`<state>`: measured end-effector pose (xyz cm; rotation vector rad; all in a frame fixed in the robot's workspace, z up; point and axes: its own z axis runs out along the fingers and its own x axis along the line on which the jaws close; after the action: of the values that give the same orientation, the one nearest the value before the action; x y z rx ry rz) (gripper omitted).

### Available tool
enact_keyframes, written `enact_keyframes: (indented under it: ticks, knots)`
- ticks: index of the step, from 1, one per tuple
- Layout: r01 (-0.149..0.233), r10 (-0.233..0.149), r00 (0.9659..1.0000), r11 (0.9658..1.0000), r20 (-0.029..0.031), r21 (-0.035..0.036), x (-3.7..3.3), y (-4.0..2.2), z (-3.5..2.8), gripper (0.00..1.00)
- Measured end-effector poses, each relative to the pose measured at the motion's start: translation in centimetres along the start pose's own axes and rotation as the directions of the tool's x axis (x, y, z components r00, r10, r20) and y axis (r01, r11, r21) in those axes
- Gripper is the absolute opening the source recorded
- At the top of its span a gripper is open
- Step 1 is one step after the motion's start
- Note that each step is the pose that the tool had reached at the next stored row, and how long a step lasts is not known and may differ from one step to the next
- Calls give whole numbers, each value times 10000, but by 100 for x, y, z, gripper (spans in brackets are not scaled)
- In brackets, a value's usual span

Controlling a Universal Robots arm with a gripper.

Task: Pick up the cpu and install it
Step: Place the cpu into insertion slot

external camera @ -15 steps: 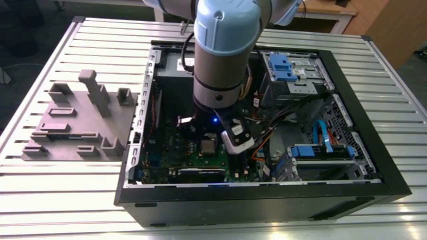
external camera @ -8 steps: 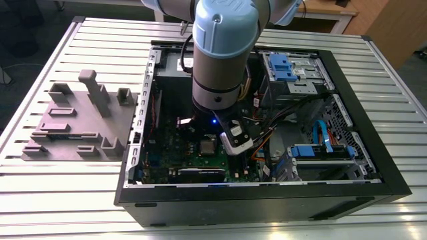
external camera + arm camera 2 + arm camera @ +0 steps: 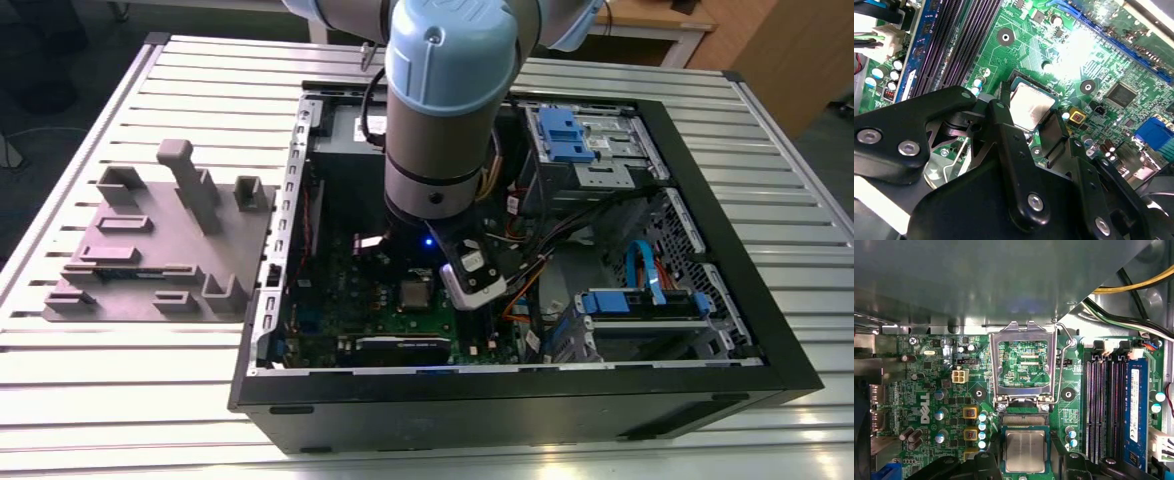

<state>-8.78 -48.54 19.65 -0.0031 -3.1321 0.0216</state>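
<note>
The cpu (image 3: 1025, 450) is a flat square chip with a pale silver top, seen in both wrist views (image 3: 1031, 106). My gripper (image 3: 1025, 452) is shut on the cpu, one black finger (image 3: 1002, 107) on each of two opposite edges. The chip hangs level just over the dark square socket (image 3: 1024, 420), where a strip of the contact field shows beside the chip. The socket's metal bracket (image 3: 1024, 330) stands flipped open. In the exterior view my arm (image 3: 441, 120) reaches down into the open computer case (image 3: 721, 330).
A grey power-supply box (image 3: 979, 280) sits beyond the open bracket. Memory slots (image 3: 1104, 405) run along one side of the socket, with cables (image 3: 1134, 287) above them. On the table at the exterior view's left stands a grey-mauve block with upright posts (image 3: 160, 240).
</note>
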Motion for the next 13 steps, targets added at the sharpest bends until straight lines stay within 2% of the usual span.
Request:
enact_keyframes:
  ticks: [4, 13]
  knots:
    - [0, 0, 10000, 10000, -2, 3, -1, 0, 17, 47]
    - [2, -2, 10000, 10000, -1, -77, -2, 5, 71, 47]
